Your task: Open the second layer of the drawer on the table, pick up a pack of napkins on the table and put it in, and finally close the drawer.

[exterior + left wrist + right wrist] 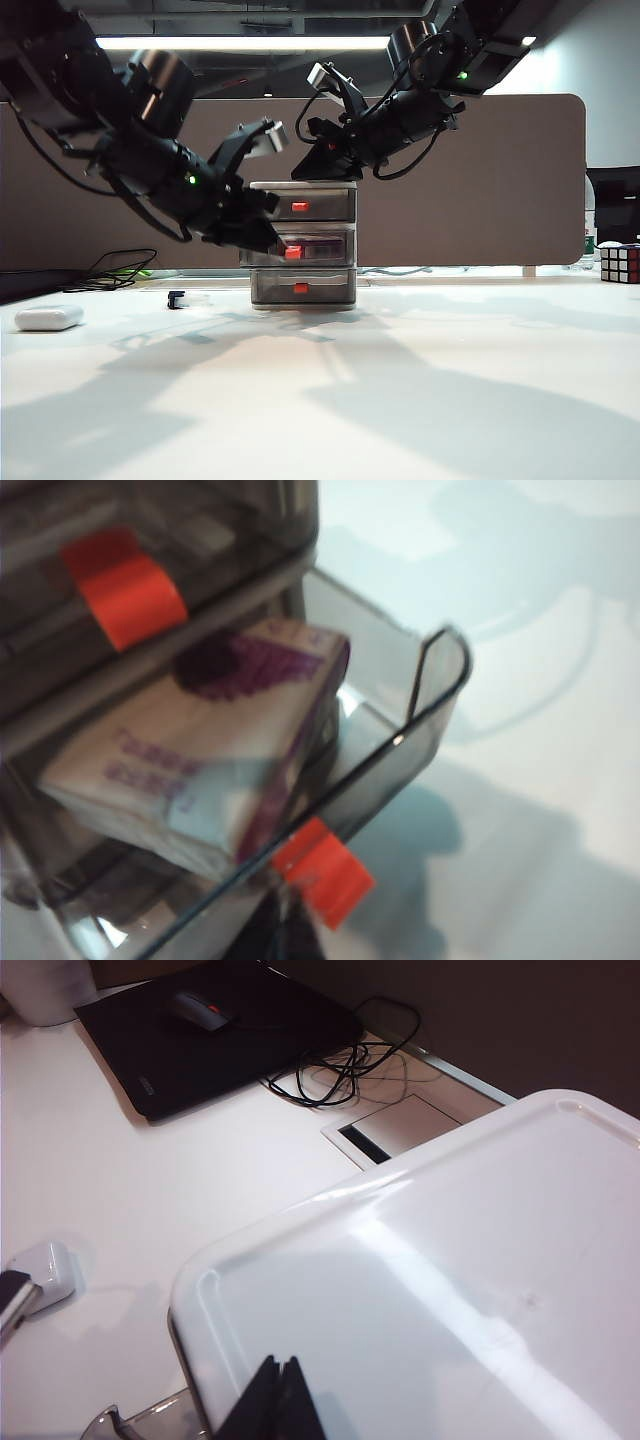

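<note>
The pack of napkins lies tilted inside the drawer's pulled-out middle tray, long axis along its front. My left gripper there and right gripper on the drawer's top both press together.

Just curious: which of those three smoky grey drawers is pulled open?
The middle smoky grey drawer, pulled out with the purple napkin pack inside. The top drawer and bottom drawer sit flush in the light grey frame.

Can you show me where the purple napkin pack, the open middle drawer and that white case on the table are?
Napkin pack (215, 745): left wrist view, its printed top face.
Middle drawer (440, 695): left wrist view, its front wall's corner.
White case (48, 318): exterior view, its side.
</note>
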Motion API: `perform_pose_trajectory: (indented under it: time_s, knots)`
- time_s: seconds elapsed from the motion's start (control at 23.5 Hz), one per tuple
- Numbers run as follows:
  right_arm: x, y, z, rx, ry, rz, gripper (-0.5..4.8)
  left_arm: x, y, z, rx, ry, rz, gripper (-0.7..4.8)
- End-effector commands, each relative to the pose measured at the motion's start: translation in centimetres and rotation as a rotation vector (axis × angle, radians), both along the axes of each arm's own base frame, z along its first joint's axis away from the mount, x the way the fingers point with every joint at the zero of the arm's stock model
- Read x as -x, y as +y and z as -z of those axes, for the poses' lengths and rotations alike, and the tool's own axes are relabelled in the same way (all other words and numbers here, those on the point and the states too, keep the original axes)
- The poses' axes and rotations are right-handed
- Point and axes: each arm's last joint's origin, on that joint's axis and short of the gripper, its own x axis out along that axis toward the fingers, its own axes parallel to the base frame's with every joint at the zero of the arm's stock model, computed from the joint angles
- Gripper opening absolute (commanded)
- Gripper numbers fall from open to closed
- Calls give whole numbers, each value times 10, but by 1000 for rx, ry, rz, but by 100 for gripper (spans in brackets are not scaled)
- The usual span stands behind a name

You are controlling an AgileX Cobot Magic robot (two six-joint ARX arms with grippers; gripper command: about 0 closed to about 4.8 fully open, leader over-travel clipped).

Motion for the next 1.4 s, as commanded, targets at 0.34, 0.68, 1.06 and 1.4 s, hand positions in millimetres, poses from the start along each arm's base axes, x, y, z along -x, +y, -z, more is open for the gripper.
perform_pose_trajectory:
  time_s: [0.34, 0.68, 1.06, 1.4]
  knots:
    - [2, -2, 23, 67, 115, 8, -5, -16, -1, 5, 2, -168, -149, -5]
    - [2, -3, 24, 69, 118, 9, -5, -24, -2, 12, 15, -255, -214, -5]
    - [21, -10, -9, 153, 49, -70, -5, 12, 14, -16, 10, -354, -243, -5]
    - [128, -53, -95, 34, -138, 55, -5, 151, 73, -50, 111, -314, -328, -5]
